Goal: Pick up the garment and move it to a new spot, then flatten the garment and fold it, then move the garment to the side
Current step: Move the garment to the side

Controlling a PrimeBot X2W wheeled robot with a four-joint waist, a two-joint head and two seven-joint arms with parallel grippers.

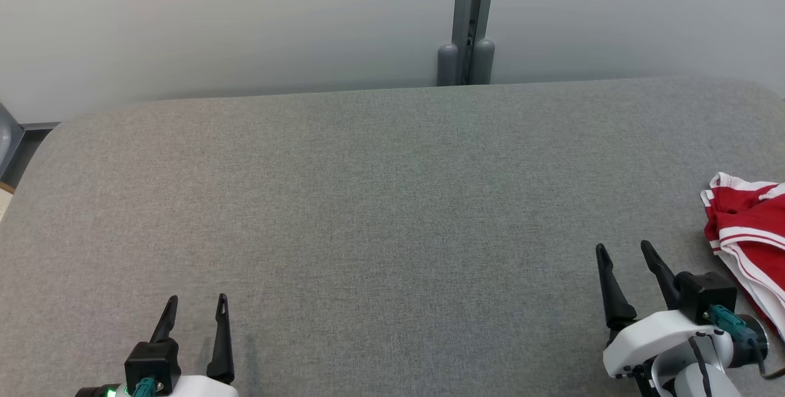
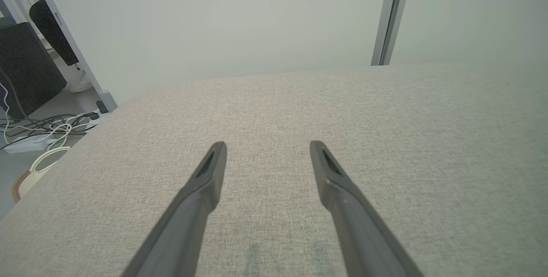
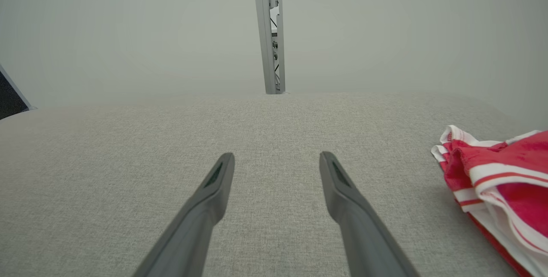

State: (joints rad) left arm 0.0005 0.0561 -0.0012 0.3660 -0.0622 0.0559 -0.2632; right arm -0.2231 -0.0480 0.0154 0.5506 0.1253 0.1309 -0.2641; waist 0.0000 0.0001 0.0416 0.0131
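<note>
Red-and-white striped garment (image 1: 745, 228): crumpled, just right of the right gripper's (image 1: 625, 248) tips, lying roughly lengthwise along them. Right gripper: fingers spread, empty, the nearer arm. Left gripper (image 1: 197, 299): spread, empty, well apart from the garment.

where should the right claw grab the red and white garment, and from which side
Probably grip the bunched white-trimmed fold on the left edge of the garment, where cloth stands up off the grey surface. Come from its left with the open right claw, which sits beside it.
</note>
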